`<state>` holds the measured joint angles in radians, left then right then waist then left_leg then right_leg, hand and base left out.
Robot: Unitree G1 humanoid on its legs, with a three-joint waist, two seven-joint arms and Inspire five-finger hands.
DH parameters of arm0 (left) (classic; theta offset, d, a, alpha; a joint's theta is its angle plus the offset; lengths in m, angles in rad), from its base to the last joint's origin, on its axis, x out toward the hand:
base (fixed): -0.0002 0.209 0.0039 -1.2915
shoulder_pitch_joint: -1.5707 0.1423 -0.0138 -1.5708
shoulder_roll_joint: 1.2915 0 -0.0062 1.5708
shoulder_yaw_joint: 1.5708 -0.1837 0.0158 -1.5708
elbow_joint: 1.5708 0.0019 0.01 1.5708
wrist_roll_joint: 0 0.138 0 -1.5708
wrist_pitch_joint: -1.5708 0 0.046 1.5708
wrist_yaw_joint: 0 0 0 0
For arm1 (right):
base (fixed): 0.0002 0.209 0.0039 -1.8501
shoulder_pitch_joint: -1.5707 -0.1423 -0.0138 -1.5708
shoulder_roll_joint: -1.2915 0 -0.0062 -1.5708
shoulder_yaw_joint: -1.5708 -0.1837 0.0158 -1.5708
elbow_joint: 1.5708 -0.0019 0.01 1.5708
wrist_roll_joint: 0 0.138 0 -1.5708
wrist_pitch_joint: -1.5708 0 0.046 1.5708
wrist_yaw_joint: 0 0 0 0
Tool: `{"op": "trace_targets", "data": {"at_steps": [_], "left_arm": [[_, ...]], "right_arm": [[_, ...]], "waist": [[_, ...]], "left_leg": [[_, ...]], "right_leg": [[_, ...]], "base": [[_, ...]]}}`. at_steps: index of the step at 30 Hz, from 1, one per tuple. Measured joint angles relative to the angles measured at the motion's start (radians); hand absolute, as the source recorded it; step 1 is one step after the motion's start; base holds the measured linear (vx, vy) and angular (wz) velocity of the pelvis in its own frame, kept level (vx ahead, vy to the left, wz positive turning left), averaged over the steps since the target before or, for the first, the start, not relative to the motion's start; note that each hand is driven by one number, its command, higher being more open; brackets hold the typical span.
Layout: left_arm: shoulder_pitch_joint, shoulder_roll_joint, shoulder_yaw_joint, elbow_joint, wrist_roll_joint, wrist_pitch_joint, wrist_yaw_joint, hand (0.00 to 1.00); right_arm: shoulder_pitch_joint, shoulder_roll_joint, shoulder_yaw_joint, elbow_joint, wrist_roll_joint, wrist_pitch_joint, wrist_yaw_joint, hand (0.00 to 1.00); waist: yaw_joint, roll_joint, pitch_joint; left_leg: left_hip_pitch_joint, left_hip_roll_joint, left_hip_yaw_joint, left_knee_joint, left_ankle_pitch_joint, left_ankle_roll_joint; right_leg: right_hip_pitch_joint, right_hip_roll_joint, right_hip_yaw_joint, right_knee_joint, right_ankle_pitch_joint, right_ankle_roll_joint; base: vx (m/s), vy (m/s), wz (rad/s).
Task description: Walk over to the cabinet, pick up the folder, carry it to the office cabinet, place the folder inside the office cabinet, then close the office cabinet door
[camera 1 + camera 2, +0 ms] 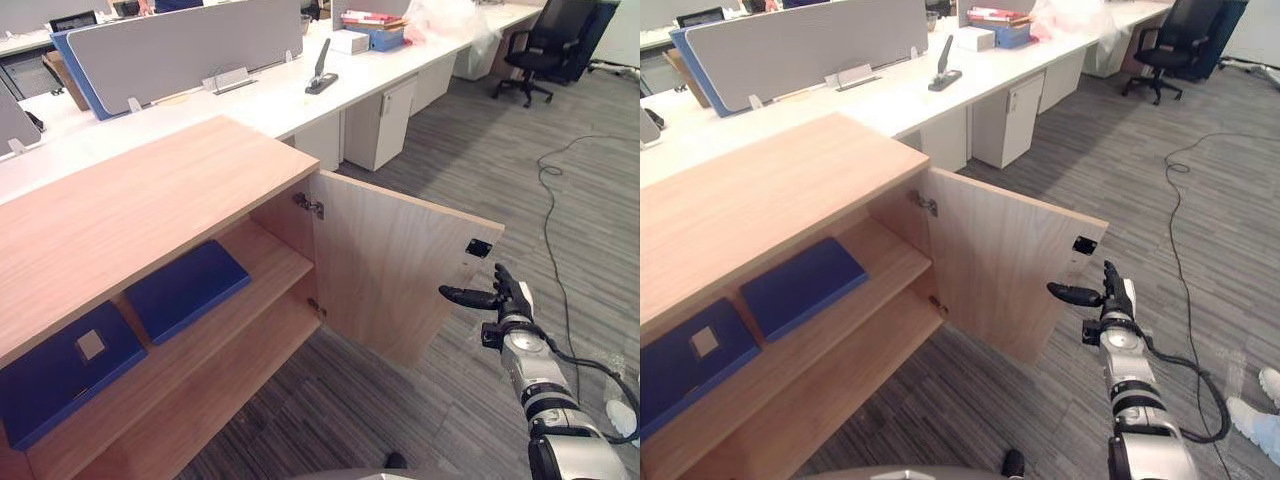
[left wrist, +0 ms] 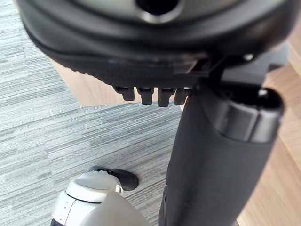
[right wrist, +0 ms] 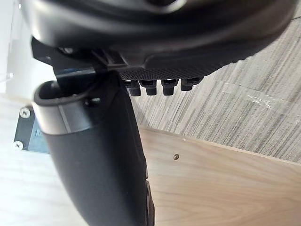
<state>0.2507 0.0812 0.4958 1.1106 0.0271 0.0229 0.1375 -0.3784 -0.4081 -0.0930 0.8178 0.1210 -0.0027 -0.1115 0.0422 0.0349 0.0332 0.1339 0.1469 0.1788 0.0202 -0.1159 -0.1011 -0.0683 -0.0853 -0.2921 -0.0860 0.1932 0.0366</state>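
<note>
**Right hand at the door's free edge, folder already shelved**

The right hand is hovering with its fingers standing straight and spread away from the thumb, clamped on nothing. The thumb is reaching sideways across the free edge of the door; whether it is touching the wood I cannot tell. Just above the thumb tip a small black catch plate is sitting on the face turned this way, so I am taking this for the door's inner side. The door is standing wide open, its free edge running upright right beside the fingers and its hinges lying well beyond the thumb, at the side wall of the office cabinet. By my judgement the closing push is asking the fingers to get round that edge onto the hidden outer face and swing it towards the hinge side, and the right hand is by far the nearer one. The left hand is hanging over the carpet, fingers relaxed and empty.

Further out past the hinges, the folder is lying flat on the upper shelf, its long axis running along the shelf. A labelled folder is lying beyond it, and I cannot tell which of the two is the task's own. Both are looking thin, stiff and matte dark blue. Cabinet and door are showing smooth, pale wood-grain panels with square edges; the carpet is grey and ribbed.
</note>
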Motion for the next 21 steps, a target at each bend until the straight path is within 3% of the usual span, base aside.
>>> {"op": "trace_targets", "data": {"at_steps": [5, 13, 21], "left_arm": [[-0.002, 0.001, -0.009, -0.028, -0.019, -0.018, -0.018, 1.0], [-0.001, 0.015, -0.027, -0.038, -0.02, -0.038, -0.03, 1.0], [0.005, 0.019, -0.049, -0.038, -0.041, -0.038, -0.039, 1.0]], "right_arm": [[-0.069, -0.024, 0.043, 0.027, 0.0, 0.002, 0.015, 1.0], [-0.211, -0.086, 0.078, 0.103, 0.0, 0.002, 0.021, 1.0], [-0.234, -0.138, 0.262, 0.056, 0.044, -0.001, 0.046, 1.0]], "waist": [[0.0, -0.012, 0.008], [-0.001, -0.011, 0.044], [-0.017, -0.001, 0.067]], "left_leg": [[0.0, -0.004, -0.004, 0.0, 0.002, 0.002], [-0.009, -0.004, -0.032, 0.001, 0.002, 0.002], [-0.013, 0.013, -0.023, 0.003, 0.002, -0.005]], "right_leg": [[0.002, -0.003, -0.002, 0.0, 0.0, 0.0], [0.001, -0.005, -0.012, -0.004, 0.004, -0.003], [-0.014, 0.016, 0.002, -0.003, 0.004, -0.013]], "base": [[0.03, 0.042, 0.0], [-0.05, 0.018, 0.05], [-0.02, 0.023, -0.08]]}}
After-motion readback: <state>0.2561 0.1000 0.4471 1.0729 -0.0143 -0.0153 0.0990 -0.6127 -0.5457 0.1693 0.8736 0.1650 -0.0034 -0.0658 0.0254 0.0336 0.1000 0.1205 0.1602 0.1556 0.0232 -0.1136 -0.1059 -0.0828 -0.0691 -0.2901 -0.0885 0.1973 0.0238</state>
